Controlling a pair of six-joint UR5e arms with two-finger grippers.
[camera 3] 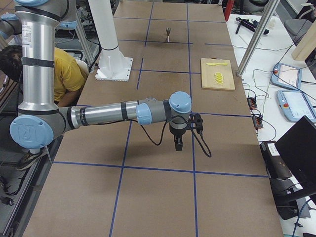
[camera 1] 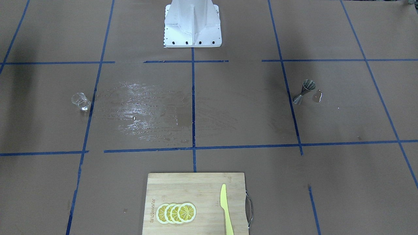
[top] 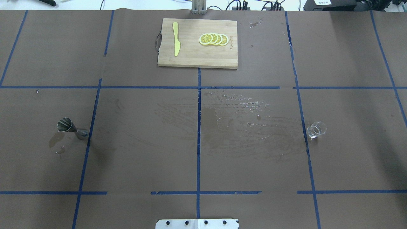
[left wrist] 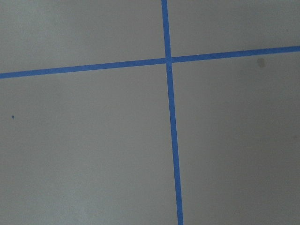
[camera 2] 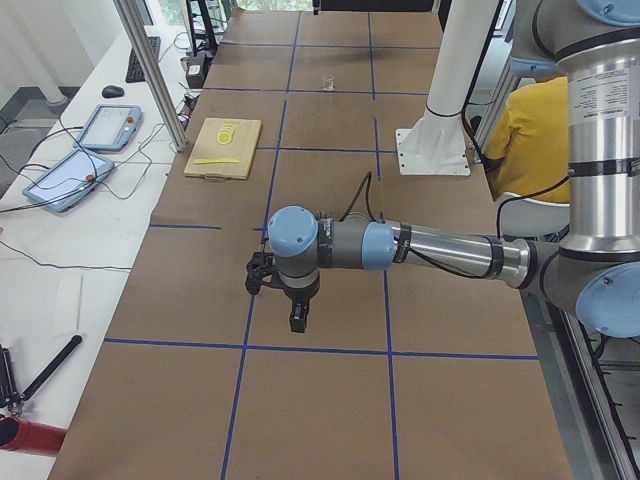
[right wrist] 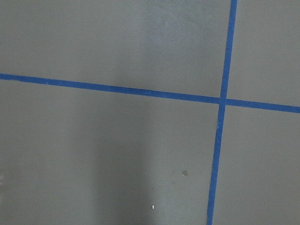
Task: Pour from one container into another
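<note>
The clear glass cup [camera 1: 80, 101] stands on the robot's right half of the table, also seen as the glass cup [top: 316, 129] and, far off, the glass cup [camera 2: 327, 81]. The steel jigger [camera 1: 304, 91] stands upright on the left half, shown too as the jigger [top: 71, 127] and the jigger [camera 3: 169, 33]. My left gripper [camera 2: 298, 320] hangs over bare paper well short of the jigger. My right gripper [camera 3: 177, 143] hangs likewise far from the cup. Both show only in the side views, so I cannot tell if they are open or shut. The wrist views hold only brown paper and blue tape.
A wooden cutting board [top: 190, 58] with lemon slices [top: 213, 39] and a yellow knife [top: 176, 43] lies at the far middle edge. A wet smear [camera 1: 140, 111] covers the table's centre and a small puddle [camera 1: 317, 96] sits by the jigger. The robot base [camera 1: 192, 24] is at the near edge.
</note>
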